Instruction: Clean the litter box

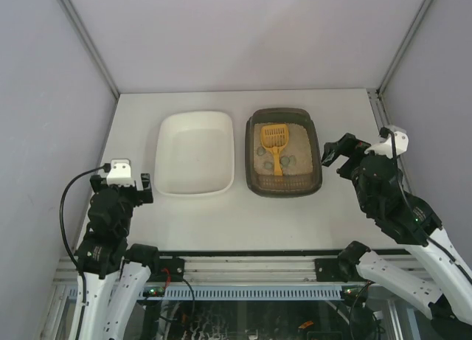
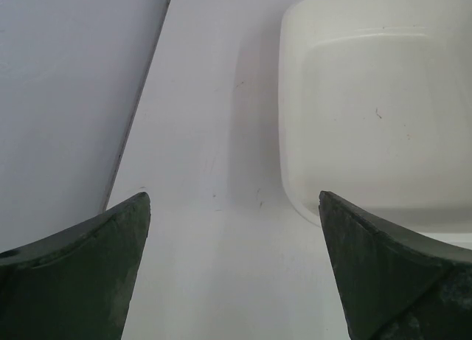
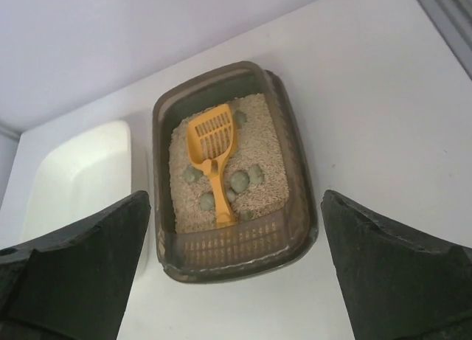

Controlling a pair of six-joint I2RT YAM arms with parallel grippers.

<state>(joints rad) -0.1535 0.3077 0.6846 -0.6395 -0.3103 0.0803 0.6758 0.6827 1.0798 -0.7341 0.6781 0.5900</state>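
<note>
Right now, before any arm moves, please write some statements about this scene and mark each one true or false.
1. The yellow scoop lies inside the litter box. True.
2. The white tub has something in it. False: it is empty.
3. The right gripper grips the scoop. False: it is open and holds nothing.
4. Some grey-green clumps lie near the scoop's handle. True.

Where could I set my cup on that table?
Widest bare table: the near-edge strip in front of the white tub and litter box. Left of the tub is free. The gap between them is tight; the right gripper crowds the box's right side.
</note>
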